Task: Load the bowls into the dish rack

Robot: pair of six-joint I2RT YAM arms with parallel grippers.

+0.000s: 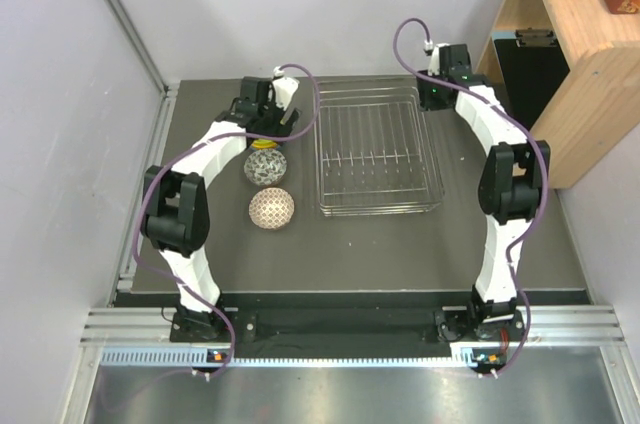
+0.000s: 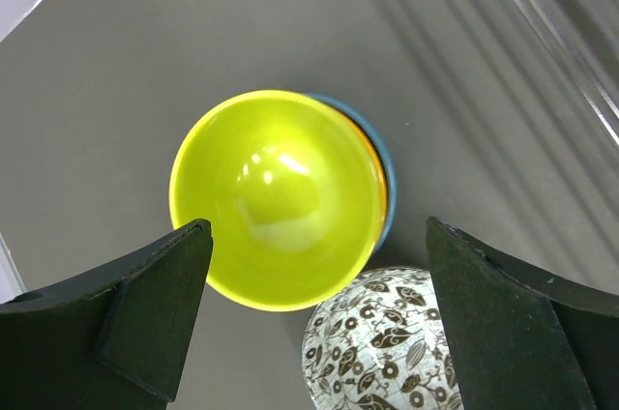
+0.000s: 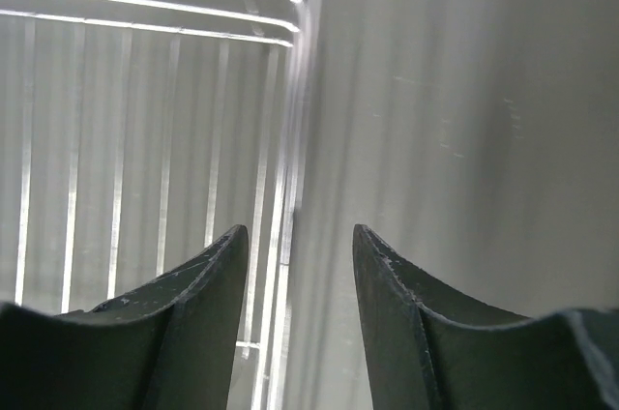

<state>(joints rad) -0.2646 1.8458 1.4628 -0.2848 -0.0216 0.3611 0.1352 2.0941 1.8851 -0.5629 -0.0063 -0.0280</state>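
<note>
The lime-yellow bowl point(image 2: 276, 197) sits upright, nested in the orange bowl point(image 2: 381, 178) and the blue bowl point(image 2: 388, 199); only a yellow sliver point(image 1: 263, 144) shows from above. My left gripper point(image 2: 317, 231) is open and empty, hovering over this stack point(image 1: 266, 134). The brownish-grey patterned bowl point(image 2: 382, 342) point(image 1: 265, 166) sits upright beside the stack. The pinkish-red patterned bowl point(image 1: 271, 208) sits upright nearer the arms. The wire dish rack point(image 1: 378, 149) holds no bowls. My right gripper point(image 3: 300, 234) is open and empty above the rack's right rim point(image 3: 300, 91), at its far right corner point(image 1: 437, 96).
A wooden shelf unit point(image 1: 575, 64) with books stands to the right beyond the table. A metal rail point(image 1: 150, 144) runs along the table's left edge. Dark tabletop point(image 1: 380, 254) lies between the rack and the arm bases.
</note>
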